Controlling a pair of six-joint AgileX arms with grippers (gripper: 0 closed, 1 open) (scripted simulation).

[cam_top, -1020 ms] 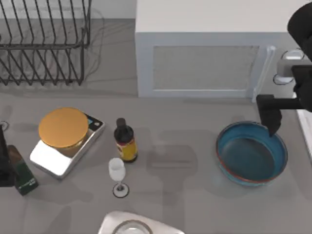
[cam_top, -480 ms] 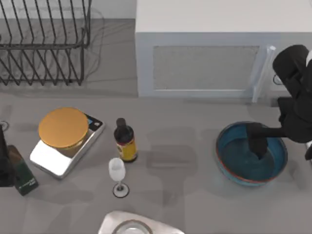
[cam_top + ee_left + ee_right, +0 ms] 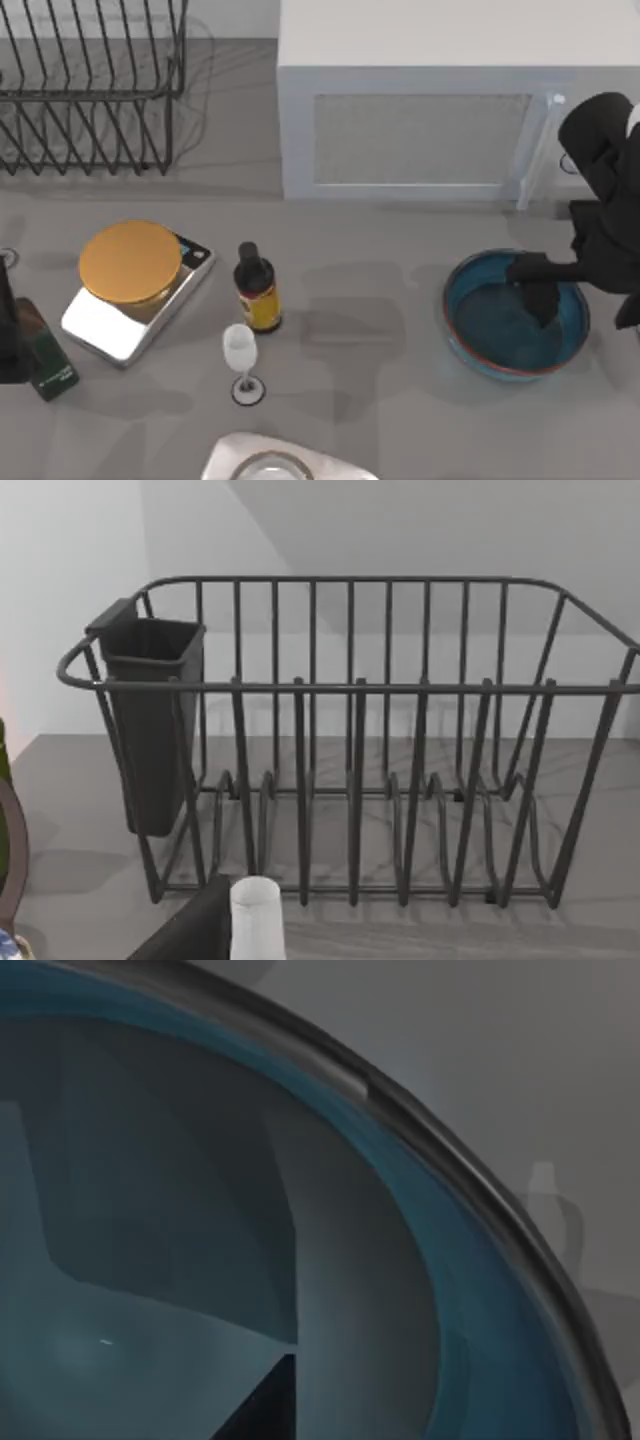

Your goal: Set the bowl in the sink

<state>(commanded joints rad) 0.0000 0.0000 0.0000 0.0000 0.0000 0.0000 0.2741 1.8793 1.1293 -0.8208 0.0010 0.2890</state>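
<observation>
We cannot tell whether the jaws of our right gripper (image 3: 540, 300) are open or closed; from above, its dark tip hangs inside the bowl (image 3: 490, 335), toward the bowl's right half, with the arm reaching in from the table's right edge. The right wrist view looks straight into the bowl's blue inside (image 3: 150, 1260), with the curved rim sweeping across and grey table (image 3: 520, 1080) beyond it. The bowl sits on the table at the right, in front of a white cabinet (image 3: 420, 130).

Our left arm (image 3: 8, 330) is parked at the table's far left edge, and we cannot tell how its jaws stand either. Its wrist camera faces a dark wire dish rack (image 3: 350, 780) with a cutlery cup (image 3: 150, 720) at one end.

Left of the bowl stand a small dark bottle (image 3: 257, 288), a little glass (image 3: 240, 360) and a scale with an orange top (image 3: 130, 262).
</observation>
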